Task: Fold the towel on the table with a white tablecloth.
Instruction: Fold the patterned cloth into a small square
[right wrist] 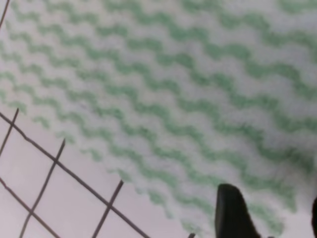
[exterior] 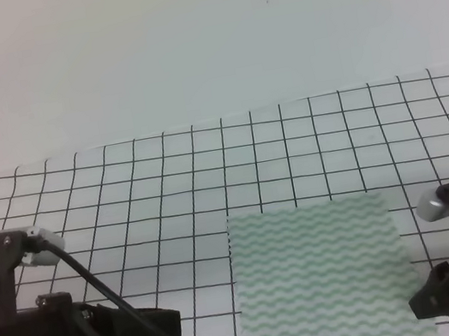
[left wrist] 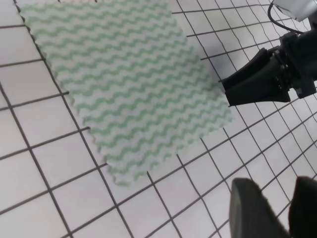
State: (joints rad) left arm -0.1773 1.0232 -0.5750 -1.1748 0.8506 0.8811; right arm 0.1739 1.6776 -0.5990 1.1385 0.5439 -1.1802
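The towel (exterior: 318, 278), pale with light green wavy stripes, lies flat and unfolded on the table's white grid tablecloth (exterior: 122, 177), near the front edge. My left gripper (exterior: 175, 320) hovers low to the left of the towel, about one grid square away. In the left wrist view its fingers (left wrist: 252, 208) stand apart over bare tablecloth (left wrist: 39, 163), near the towel's (left wrist: 124, 84) corner. My right gripper (exterior: 419, 308) sits at the towel's front right edge, also seen from the left wrist (left wrist: 228, 91). In the right wrist view it (right wrist: 270, 218) is open just above the towel (right wrist: 173, 89).
A plain white wall (exterior: 185, 44) rises behind the table. Grid tablecloth stretches behind and to both sides of the towel. The towel's front edge runs to the bottom of the high view. A black cable (exterior: 117, 300) loops over my left arm.
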